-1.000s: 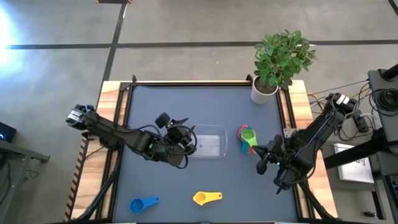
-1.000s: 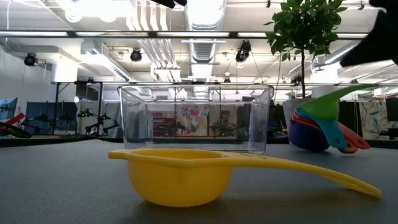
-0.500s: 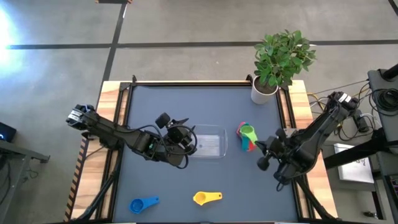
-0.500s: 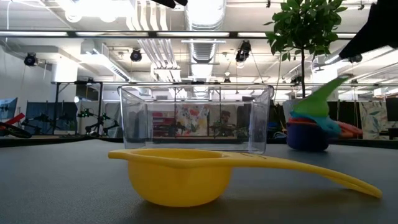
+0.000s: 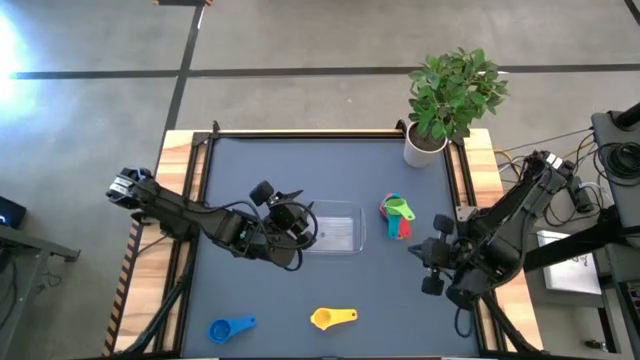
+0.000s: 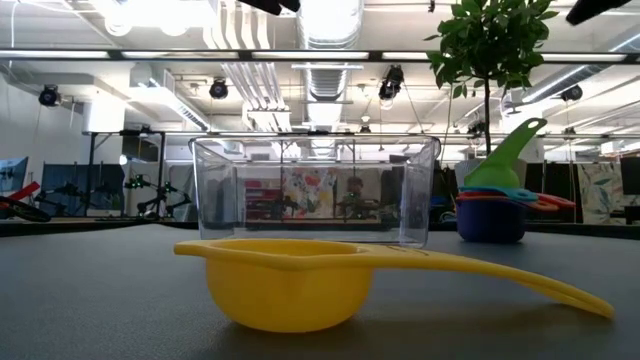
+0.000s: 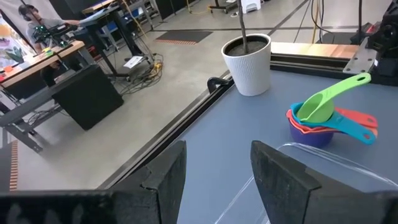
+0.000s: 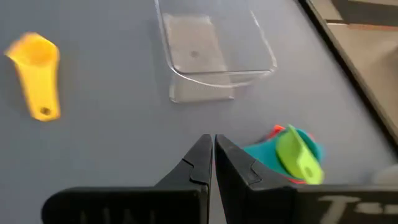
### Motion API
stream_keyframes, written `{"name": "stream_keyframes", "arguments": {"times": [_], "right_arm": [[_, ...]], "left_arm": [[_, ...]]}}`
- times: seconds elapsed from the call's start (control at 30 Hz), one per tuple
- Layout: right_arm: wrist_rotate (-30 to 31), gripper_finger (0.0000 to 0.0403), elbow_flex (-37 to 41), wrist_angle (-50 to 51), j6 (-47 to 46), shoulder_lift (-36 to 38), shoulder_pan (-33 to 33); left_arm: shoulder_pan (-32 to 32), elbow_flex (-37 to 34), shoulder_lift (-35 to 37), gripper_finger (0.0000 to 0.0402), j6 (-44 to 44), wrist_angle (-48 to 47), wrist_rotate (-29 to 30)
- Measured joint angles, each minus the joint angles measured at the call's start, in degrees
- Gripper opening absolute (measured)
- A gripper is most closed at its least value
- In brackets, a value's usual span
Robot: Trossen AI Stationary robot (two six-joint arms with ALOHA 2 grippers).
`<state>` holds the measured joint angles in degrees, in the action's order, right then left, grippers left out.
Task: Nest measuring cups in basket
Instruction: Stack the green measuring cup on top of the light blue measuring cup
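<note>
The clear basket lies mid-table. To its right a nested stack of cups stands on its dark blue bottom cup, with the green cup on top and its handle slanting up. A yellow cup and a blue cup lie apart near the table's near edge. My left gripper is open at the basket's left end; whether it touches the basket I cannot tell. My right gripper is shut and hovers just near-right of the stack, clear of it.
A white plant pot with a leafy plant stands at the table's far right corner. Raised rails run along the table's edges. Bare table lies between the basket and the two loose cups, and along the far side.
My right gripper has drawn back from the stack's handles toward the table's near right. The stack, tipped over toward its handles a second ago, has rocked back and now sits level on its bottom cup. My left arm has kept still.
</note>
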<state>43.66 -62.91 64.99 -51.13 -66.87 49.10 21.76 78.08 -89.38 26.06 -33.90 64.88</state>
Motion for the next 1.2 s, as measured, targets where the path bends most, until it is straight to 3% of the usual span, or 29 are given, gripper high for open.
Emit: {"name": "stream_keyframes", "arguments": {"times": [0.23, 0.57, 0.7, 0.9, 1.2], "right_arm": [[-0.36, 0.0031, 0.75, 6.19, -2.38, -1.82, -1.36], [0.8, 0.017, 3.61, 8.58, -0.79, -1.88, -3.89], [1.4, 0.0201, 5.74, 9.52, 1.24, -1.88, -5.21], [1.42, 0.0204, 9.4, 9.86, 1.93, -1.88, -7.9], [4.46, 0.0168, 12.37, 8.72, 4.06, -1.88, -10.85]], "left_arm": [[-0.16, -1.48, -0.02, 0.0162, 0.16, 0.09, 0.04], [-0.45, -3.03, -0.02, 0.0162, 0.98, 0.46, 0.07], [-0.5, -3.13, -0.02, 0.0162, 0.52, 0.47, 0.07], [-0.5, -3.24, -0.02, 0.0162, 0.42, 0.46, 0.07], [-0.85, -3.26, -0.02, 0.0162, 0.39, 0.47, 0.07]]}}
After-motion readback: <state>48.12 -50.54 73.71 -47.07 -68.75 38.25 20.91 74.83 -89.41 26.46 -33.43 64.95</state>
